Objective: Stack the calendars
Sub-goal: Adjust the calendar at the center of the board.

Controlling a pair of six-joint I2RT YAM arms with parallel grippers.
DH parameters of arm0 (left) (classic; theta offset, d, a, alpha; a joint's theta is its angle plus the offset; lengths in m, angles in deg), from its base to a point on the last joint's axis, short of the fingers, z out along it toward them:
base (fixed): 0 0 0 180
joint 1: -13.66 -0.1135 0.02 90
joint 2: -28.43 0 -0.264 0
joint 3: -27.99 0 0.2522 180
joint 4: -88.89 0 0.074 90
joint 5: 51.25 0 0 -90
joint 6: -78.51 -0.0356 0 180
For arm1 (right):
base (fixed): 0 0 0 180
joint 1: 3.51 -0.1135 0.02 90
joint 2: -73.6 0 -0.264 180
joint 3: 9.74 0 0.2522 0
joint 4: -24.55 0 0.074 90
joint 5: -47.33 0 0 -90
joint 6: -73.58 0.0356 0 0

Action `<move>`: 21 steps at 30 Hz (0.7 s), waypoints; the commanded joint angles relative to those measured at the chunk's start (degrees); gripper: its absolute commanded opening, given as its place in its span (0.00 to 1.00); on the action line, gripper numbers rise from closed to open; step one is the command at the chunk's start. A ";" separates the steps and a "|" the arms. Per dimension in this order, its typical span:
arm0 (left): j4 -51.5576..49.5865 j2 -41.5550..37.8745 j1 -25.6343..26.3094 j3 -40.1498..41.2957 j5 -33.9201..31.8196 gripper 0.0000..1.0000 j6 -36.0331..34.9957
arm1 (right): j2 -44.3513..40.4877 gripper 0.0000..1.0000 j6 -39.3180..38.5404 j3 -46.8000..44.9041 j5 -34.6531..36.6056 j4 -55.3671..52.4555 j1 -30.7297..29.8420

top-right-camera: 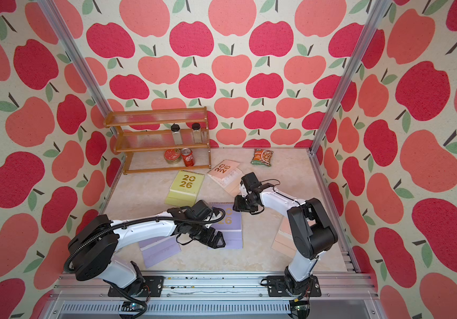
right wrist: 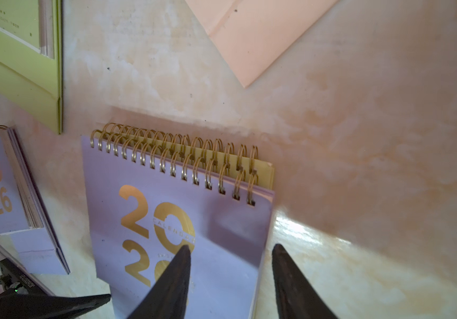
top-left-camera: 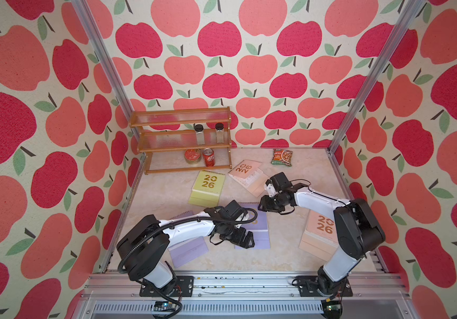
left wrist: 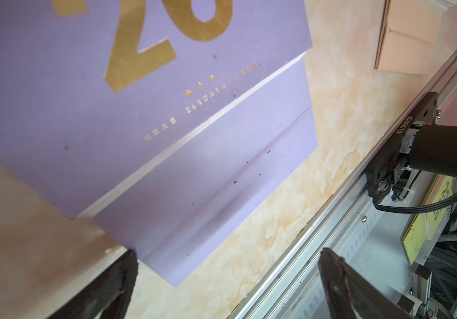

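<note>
Several calendars lie flat on the marble table (top-left-camera: 166,198). A lilac calendar (top-left-camera: 260,225) (right wrist: 105,215) rests on a yellow-green one (right wrist: 263,171), of which only a strip shows behind the spirals. My left gripper (top-left-camera: 245,240) (left wrist: 228,256) hangs open over that stack's near corner, with nothing between its fingers. My right gripper (top-left-camera: 262,205) (right wrist: 231,246) is open above the stack's right edge, one finger over the cover and one over the table. Apart lie another lilac calendar (top-left-camera: 188,251), a yellow-green calendar (top-left-camera: 208,185) and two peach calendars (top-left-camera: 245,171) (top-left-camera: 321,226).
A wooden shelf rack (top-left-camera: 183,140) stands at the back left with two jars, a red can (top-left-camera: 209,157) and a tin (top-left-camera: 192,155). A green snack packet (top-left-camera: 282,157) lies at the back. A metal rail (top-left-camera: 249,279) runs along the front edge.
</note>
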 commanded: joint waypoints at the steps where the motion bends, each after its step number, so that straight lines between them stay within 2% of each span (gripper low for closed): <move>1: -1.89 1.05 0.49 -1.40 0.56 1.00 0.60 | 0.42 0.51 -0.75 0.24 -0.77 -0.05 0.37; 12: -2.32 0.44 0.58 -1.57 0.43 1.00 0.41 | 0.18 0.50 -0.67 0.45 -0.74 -0.04 0.44; 21: -4.01 -1.33 0.62 -1.63 -3.10 1.00 0.33 | -0.03 0.50 -0.55 0.28 -0.29 -0.49 0.39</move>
